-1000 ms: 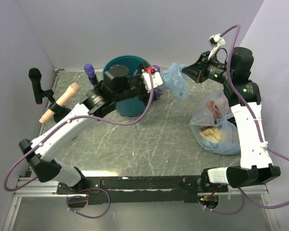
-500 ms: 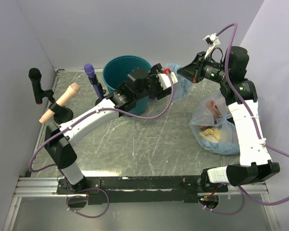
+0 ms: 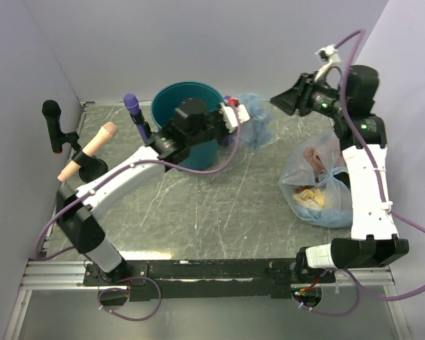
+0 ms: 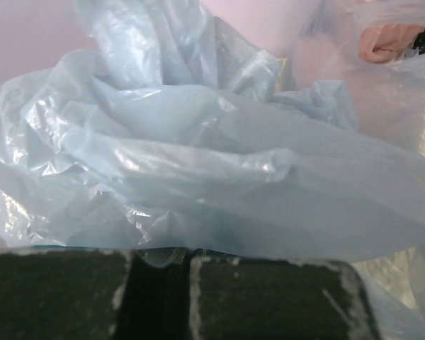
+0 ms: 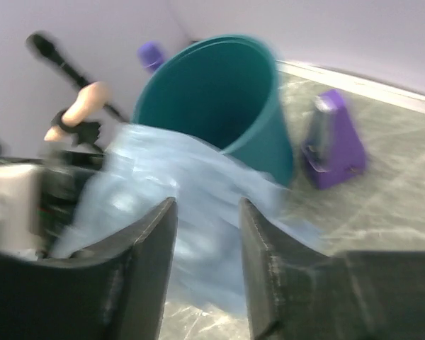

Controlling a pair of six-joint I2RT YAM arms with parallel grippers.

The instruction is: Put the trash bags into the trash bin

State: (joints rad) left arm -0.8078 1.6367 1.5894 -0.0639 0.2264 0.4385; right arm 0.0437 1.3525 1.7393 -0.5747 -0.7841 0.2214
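The pale-blue trash bag point(image 3: 257, 122) hangs crumpled just right of the teal trash bin point(image 3: 160, 99), outside its rim. My left gripper point(image 3: 239, 120) reaches across the front of the bin and is shut on the bag's edge. In the left wrist view the bag point(image 4: 198, 163) fills the frame, its lower edge pinched in the gripper point(image 4: 161, 256). My right gripper point(image 3: 275, 101) hovers up and to the right of the bag, open. In the blurred right wrist view its fingers point(image 5: 156, 241) stand apart above the bag point(image 5: 184, 184), with the bin point(image 5: 219, 99) behind.
A clear bag point(image 3: 315, 185) stuffed with yellow and pink items sits at the right by the right arm. A purple block point(image 5: 336, 138) stands beside the bin. A black stick point(image 3: 53, 122), a beige one point(image 3: 92, 147) and a purple-topped one point(image 3: 133, 106) stand at the left.
My left gripper has shut on the trash bag and drawn back a little toward the bin. My right gripper has let the bag go, opened, and pulled away a little to the right.
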